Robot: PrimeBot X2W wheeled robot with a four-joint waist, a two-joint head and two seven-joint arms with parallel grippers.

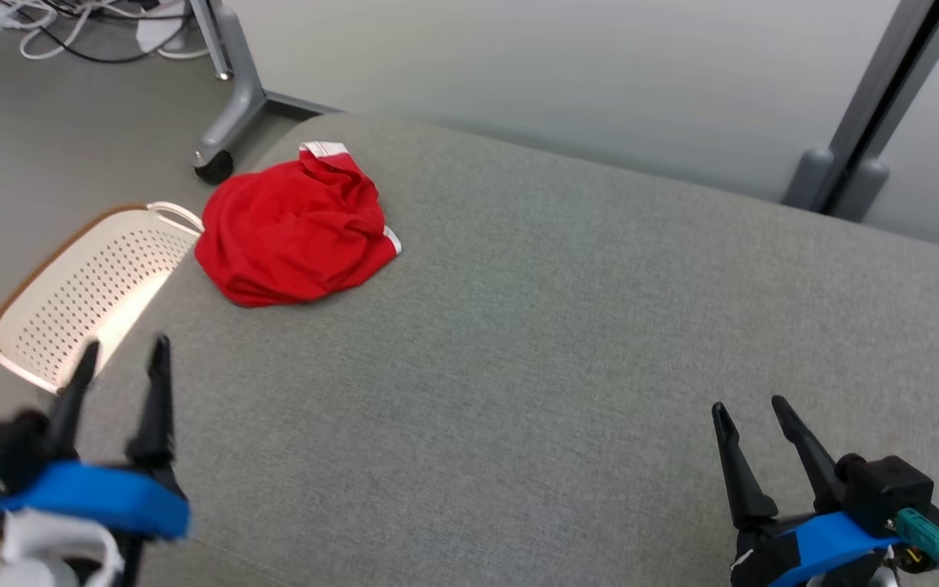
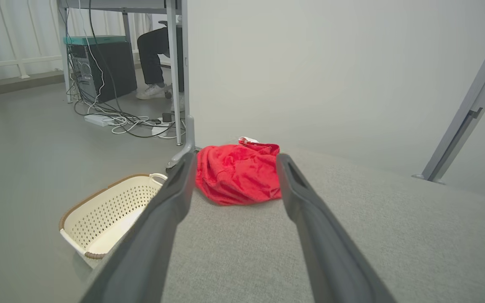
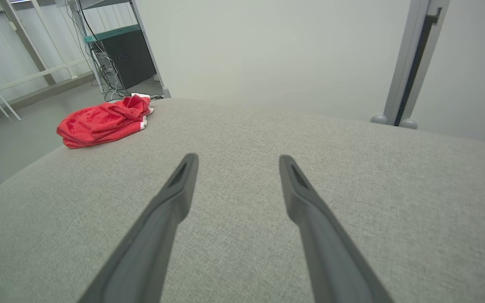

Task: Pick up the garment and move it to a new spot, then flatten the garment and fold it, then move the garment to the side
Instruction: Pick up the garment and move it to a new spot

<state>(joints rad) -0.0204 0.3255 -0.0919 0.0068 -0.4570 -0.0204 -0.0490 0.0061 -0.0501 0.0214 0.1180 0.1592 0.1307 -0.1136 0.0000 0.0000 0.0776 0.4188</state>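
A crumpled red garment (image 1: 294, 232) with white trim lies bunched near the far left corner of the grey fabric surface (image 1: 567, 342). My left gripper (image 1: 125, 352) stands open at the lower left, well short of the garment, with nothing between its fingers. In the left wrist view the garment (image 2: 237, 173) sits straight ahead between the open fingers, some way off. My right gripper (image 1: 751, 408) is open at the lower right, far from the cloth. From the right wrist the garment (image 3: 103, 121) lies at the far left, and that gripper (image 3: 237, 159) hovers over bare fabric.
A cream perforated basket (image 1: 82, 285) with a brown rim stands on the floor left of the surface, also seen as the basket (image 2: 107, 210). A grey wheeled frame leg (image 1: 229, 114) stands behind the garment. Cables (image 2: 120, 122), a computer tower and a seated person's legs (image 2: 152, 63) lie beyond.
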